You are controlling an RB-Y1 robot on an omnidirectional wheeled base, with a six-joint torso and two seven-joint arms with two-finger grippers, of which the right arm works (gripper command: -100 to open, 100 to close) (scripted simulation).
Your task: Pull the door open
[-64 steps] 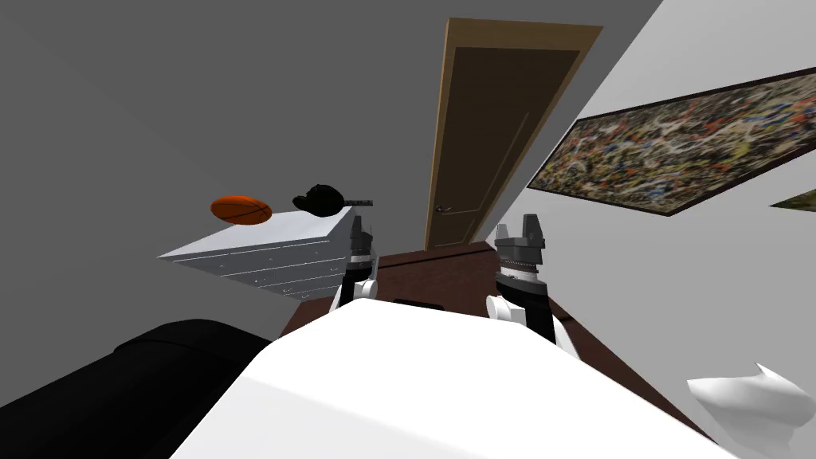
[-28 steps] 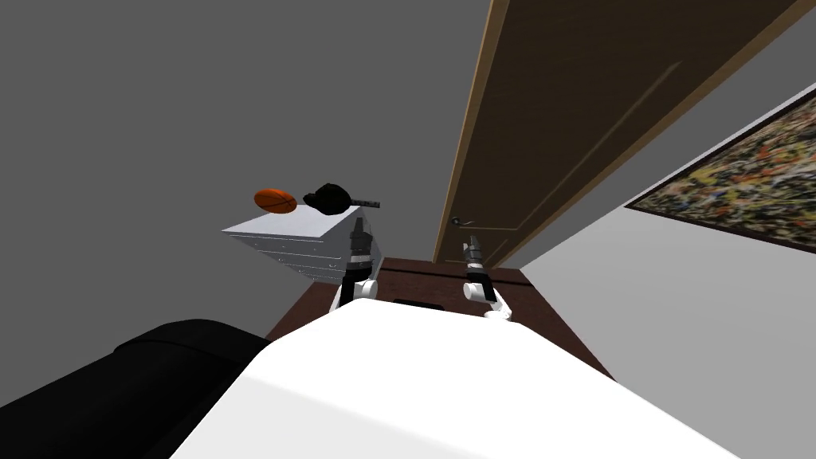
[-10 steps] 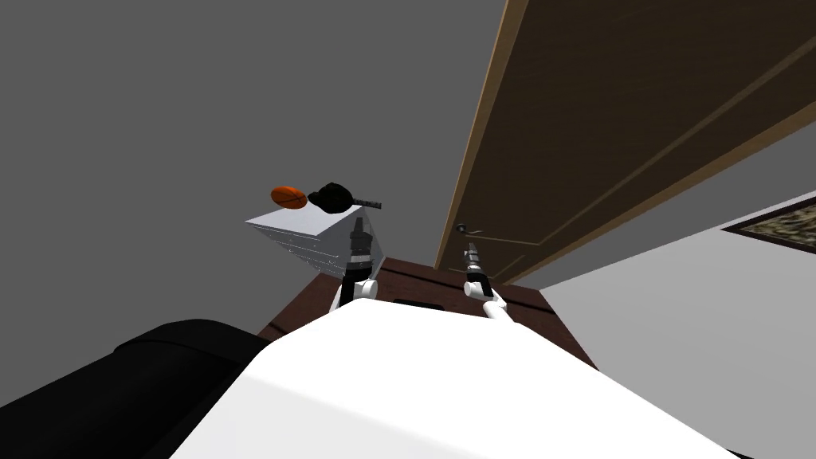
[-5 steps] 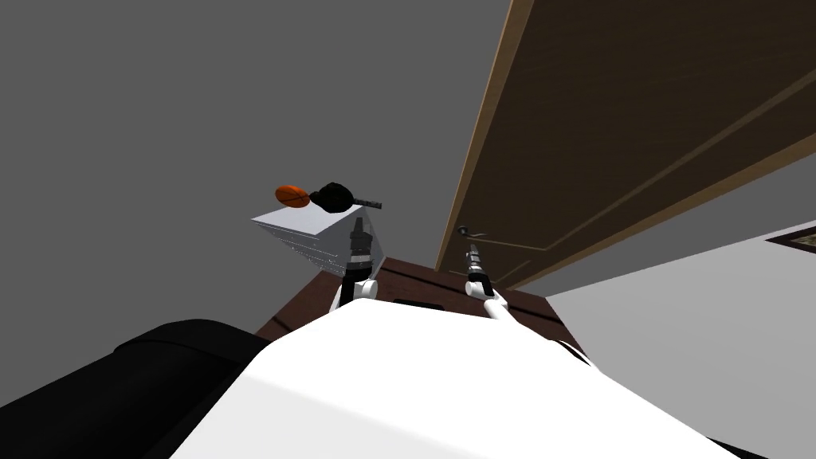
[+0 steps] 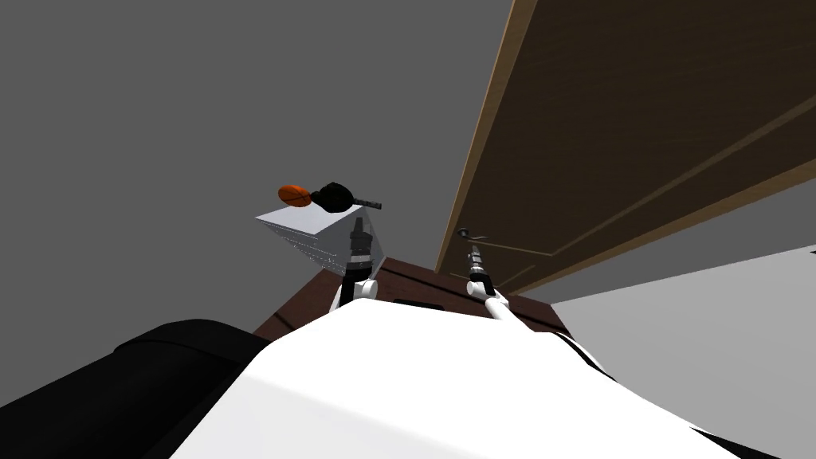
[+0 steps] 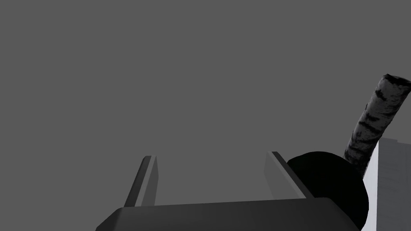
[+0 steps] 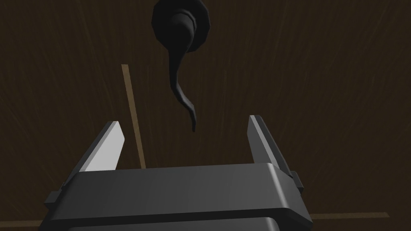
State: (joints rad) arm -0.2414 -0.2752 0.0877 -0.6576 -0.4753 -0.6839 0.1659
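Reaching is the step in hand: the right tool (image 7: 184, 122), blades spread and empty, sits just short of the dark curved lever handle (image 7: 179, 76) on the dark brown wooden door (image 7: 321, 80) ahead, so next it must advance, clamp the lever and pull.

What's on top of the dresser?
An orange ball and a black lump with a grey banded stick sit on the dresser. Anything behind the lump is hidden.
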